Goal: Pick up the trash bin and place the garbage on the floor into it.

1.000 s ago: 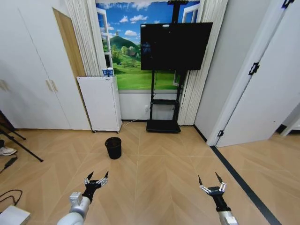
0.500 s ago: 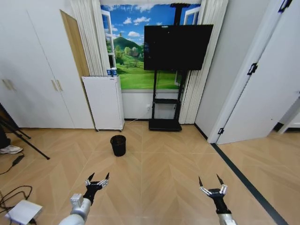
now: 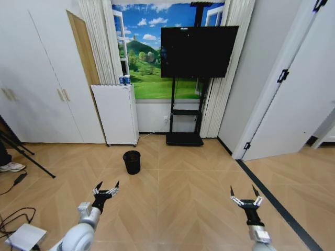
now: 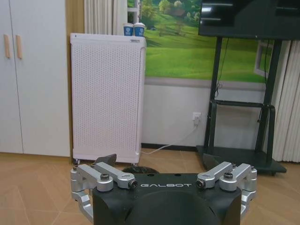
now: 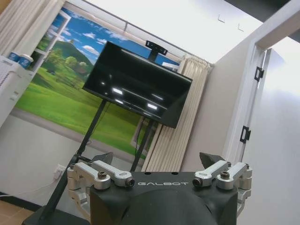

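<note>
Head view: the trash bin [image 3: 132, 161] stands upright on the wooden floor [image 3: 178, 198], its long axis vertical and its open mouth facing up, a little narrower at the base than at the rim. It sits well ahead of the robot, left of centre, just in front of a tall white perforated unit [image 3: 115, 114] that carries two blue-and-white cups [image 3: 124, 80] on top. To the right of that unit a black television [image 3: 197, 52] on a dark stand [image 3: 184, 125] stands before a landscape mural. The left gripper [image 3: 106, 189] hangs low at the lower left, fingers spread and holding nothing, well short of the bin. The right gripper [image 3: 247, 194] hangs at the lower right, also spread and empty, far from the bin. A white door [image 3: 293, 99] is on the right, white cabinet doors [image 3: 36, 89] on the left.

Left wrist view: the left gripper [image 4: 161, 169] has its fingers wide apart with nothing between them. Just above its body a dark sliver of the bin's rim [image 4: 138, 169] shows, in front of the white unit [image 4: 107, 96] and the cups [image 4: 133, 29].

Right wrist view: the right gripper [image 5: 157, 161] is spread and empty, pointing up toward the television [image 5: 136, 86] and the curtain [image 5: 176, 126] beside it.
</note>
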{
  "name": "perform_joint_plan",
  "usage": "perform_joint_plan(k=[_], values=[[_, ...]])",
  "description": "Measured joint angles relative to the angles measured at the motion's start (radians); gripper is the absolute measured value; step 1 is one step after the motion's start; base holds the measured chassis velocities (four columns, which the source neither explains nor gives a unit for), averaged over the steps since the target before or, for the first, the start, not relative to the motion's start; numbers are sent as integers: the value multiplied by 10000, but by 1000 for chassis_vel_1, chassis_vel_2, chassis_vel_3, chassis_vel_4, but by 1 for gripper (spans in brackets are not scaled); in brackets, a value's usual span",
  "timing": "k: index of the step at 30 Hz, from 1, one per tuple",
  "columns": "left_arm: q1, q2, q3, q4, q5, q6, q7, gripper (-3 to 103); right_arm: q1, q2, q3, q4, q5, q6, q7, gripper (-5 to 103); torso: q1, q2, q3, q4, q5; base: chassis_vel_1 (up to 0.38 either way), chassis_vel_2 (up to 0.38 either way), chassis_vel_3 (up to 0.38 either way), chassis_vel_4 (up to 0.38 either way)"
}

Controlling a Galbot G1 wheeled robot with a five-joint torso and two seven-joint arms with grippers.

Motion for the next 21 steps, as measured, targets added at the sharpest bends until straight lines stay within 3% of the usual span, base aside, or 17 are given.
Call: perform_joint_plan(k=[2,3,4,6,9,10,11,12,16,21], values=[[-277,144,-161,-40,-260,106,-130,100,426,-960,-509,668,1871,-675,13,100,-1,0,0,-4,-3,0,0,0,0],[-277,144,-161,-40,-260,106,-130,100,426,-960,-509,668,1871,-675,13,100,-1,0,0,-4,-3,0,0,0,0],[-242,282,-476,-85,-271,129,-135,100,858,-1606,-1093,1038,2808,-1158,23,100,-1,0,-1,0,-7,0,0,0,0],[-250,503,-786,-96,-247,130,-28,100,1249,-2614,-1782,1647,3790,-1729,26,100,0,-1,2,9,6,0,0,0,0],[-309,648,-928,-136,-279,133,60,100,1315,-3204,-2069,2129,4319,-2021,-9,100,0,1,1,7,-1,0,0,0,0],[-54,829,-1372,-381,-494,218,247,100,1105,-4671,-2484,3652,5783,-2393,-249,100,-1,0,-1,-4,6,0,0,0,0],[-54,829,-1372,-381,-494,218,247,100,1105,-4671,-2484,3652,5783,-2393,-249,100,-1,0,-1,-4,6,0,0,0,0],[88,829,-1525,-430,-546,220,342,100,682,-5146,-2287,4083,6150,-2351,-485,100,0,1,0,-2,-8,0,0,0,0],[415,828,-1875,-506,-508,121,738,100,-88,-5915,-1530,4443,6394,-1912,-1081,100,-2,1,-1,-1,0,0,0,0,0],[950,721,-2637,-545,-410,-77,1179,100,16,-6204,-1256,4348,7238,-1766,-1377,100,-1,2,-1,1,-1,0,0,0,0]])
